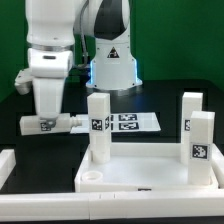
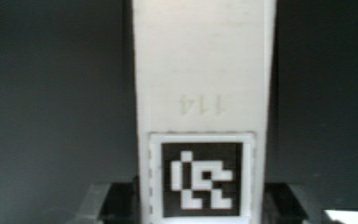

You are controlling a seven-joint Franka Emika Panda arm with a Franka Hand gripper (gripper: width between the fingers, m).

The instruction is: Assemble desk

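In the exterior view, the tabletop (image 1: 150, 172) lay flat on the black counter (image 1: 12, 108) with 3 legs standing upright on it: 1 leg (image 1: 98, 127) toward the exterior view's left, a second leg (image 1: 190, 112) at the far corner on the exterior view's right, and a third leg (image 1: 201, 146) at the near corner on that side. A round socket (image 1: 92, 176) near the front corner on the exterior view's left looked unfilled. The marker board (image 1: 135, 122) lay flat behind the tabletop. The end effector (image 1: 46, 117) was down at the counter on the exterior view's left, over a fourth leg (image 1: 45, 124) lying on its side there.

In the wrist view, that fourth leg (image 2: 197, 100) filled the middle of the picture, its tag toward the camera, with dark fingers (image 2: 115, 203) visible on either side of it. The end effector appeared closed on this leg.

Judged from this, the step in hand was picking up the last leg. The next move would call for lifting it, turning it upright and lining it up over the open socket without knocking the standing legs.
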